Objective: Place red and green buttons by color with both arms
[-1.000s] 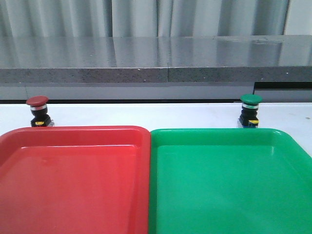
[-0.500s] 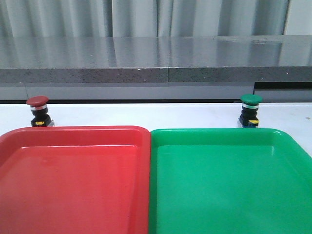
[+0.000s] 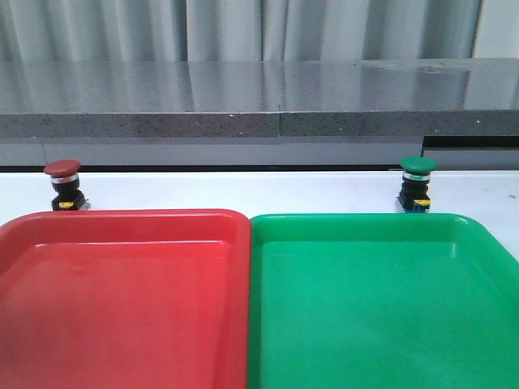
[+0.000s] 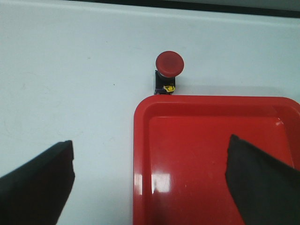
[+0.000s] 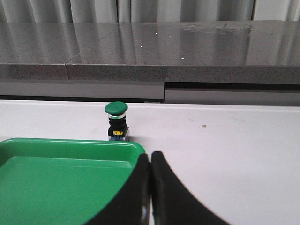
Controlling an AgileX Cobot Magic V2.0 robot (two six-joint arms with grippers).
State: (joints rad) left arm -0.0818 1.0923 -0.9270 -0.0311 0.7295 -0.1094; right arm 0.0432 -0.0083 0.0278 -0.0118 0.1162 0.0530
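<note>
Two push-button switches stand upright on the white table point(image 3: 243, 190), well apart from each other. You will find the red button point(image 3: 63, 185) just beyond the far left corner of the red tray point(image 3: 122, 223), outside its rim. You will find the green button point(image 3: 417, 183) just beyond the far edge of the green tray point(image 3: 365, 220), toward its right side, also outside the rim. Each button shows a black body, a silver collar and a yellow tab.

Both trays lie side by side with their inner rims touching, red on the left and green on the right.

From the left wrist view, note that the left gripper point(image 4: 150, 183) has its fingers point(image 4: 40, 183) spread wide apart, holding nothing, above the table and the near part of the red tray, with the red button ahead. From the right wrist view, note that the right gripper point(image 5: 150, 187) has its fingers point(image 5: 171, 192) pressed together with nothing between them, above the green tray's corner, with the green button ahead and apart from it.

A grey stone ledge point(image 3: 259, 97) runs behind the table.
</note>
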